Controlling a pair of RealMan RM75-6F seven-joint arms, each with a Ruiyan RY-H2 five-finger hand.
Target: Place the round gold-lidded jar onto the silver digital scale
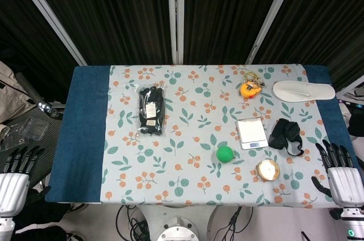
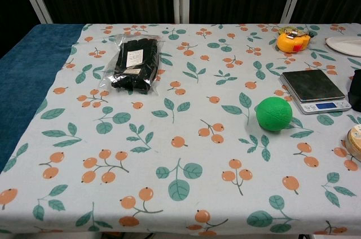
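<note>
The round gold-lidded jar (image 1: 268,169) sits on the floral tablecloth near the front right; only its edge (image 2: 355,141) shows at the right border of the chest view. The silver digital scale (image 1: 251,132) (image 2: 313,90) lies just behind and left of the jar, with nothing on its platform. My right hand (image 1: 338,170) hovers at the table's right front edge, right of the jar, fingers apart and holding nothing. My left hand (image 1: 16,172) hangs off the table's left side, fingers apart, far from both objects. Neither hand appears in the chest view.
A green ball (image 1: 225,153) (image 2: 274,113) lies just left of the jar and in front of the scale. A black pouch (image 1: 286,134) sits right of the scale. Further back are a yellow tape measure (image 1: 250,88), a white slipper (image 1: 302,90) and bagged black gloves (image 1: 151,110).
</note>
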